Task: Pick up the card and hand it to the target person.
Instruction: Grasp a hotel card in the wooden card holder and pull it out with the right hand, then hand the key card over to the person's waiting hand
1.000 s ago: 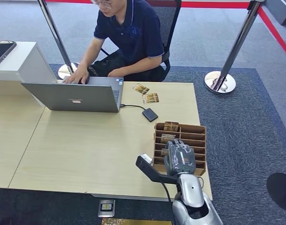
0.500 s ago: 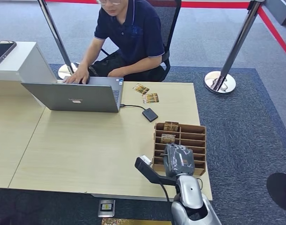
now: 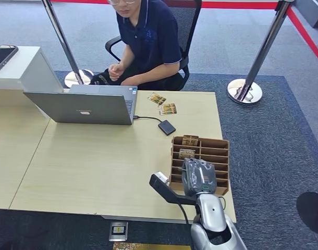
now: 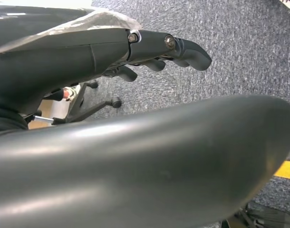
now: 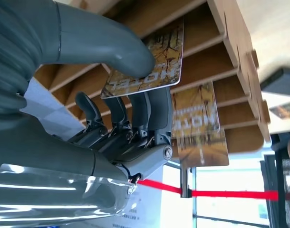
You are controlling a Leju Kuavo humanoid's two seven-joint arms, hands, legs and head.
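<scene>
The card in my grey right hand shows yellow-brown autumn trees with pale lettering. The slotted rack is brown, apparently cardboard. The table is pale wood-grain and the carpet blue-grey.

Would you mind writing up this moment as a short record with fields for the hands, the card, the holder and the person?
right hand: pinches a card between thumb and fingers, at the holder
card: printed HOTEL, partly in a slot
card holder: wooden, slotted, on the table near the right edge; more cards in other slots
left hand: over grey carpet, fingers apart, holds nothing
person: seated behind the laptop, hands off the keys
loose cards: two, beside the laptop
</scene>
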